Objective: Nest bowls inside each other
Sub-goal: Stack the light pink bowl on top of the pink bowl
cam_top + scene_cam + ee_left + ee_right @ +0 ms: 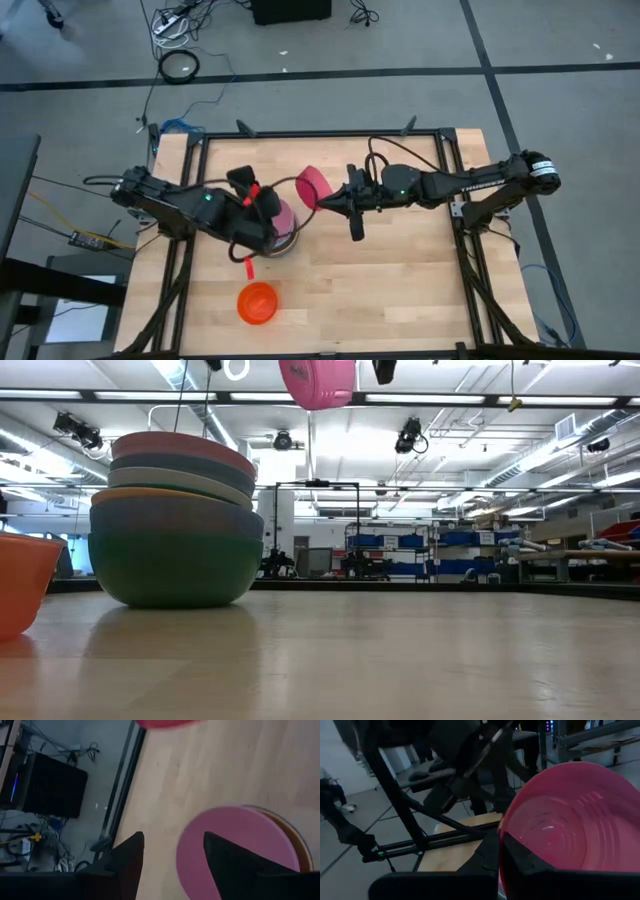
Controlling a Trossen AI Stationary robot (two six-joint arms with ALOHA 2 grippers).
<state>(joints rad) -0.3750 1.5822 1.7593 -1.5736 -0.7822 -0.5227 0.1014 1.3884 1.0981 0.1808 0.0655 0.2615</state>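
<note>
Item: round magenta plastic bowl (312,186), pinched by its rim in right gripper (334,200), aloft beside nested bowl stack (279,228). Left gripper (172,855) open above stack (collision, tipping risk).

My right end effector (322,201) lifts a magenta bowl (313,187) by its rim, tilted on edge above the worktop (400,280). The nested stack (176,520), pink bowl (283,218) uppermost and seemingly teal at the base, stands left of it. An orange bowl (257,303) sits alone, upright, well apart.
</note>
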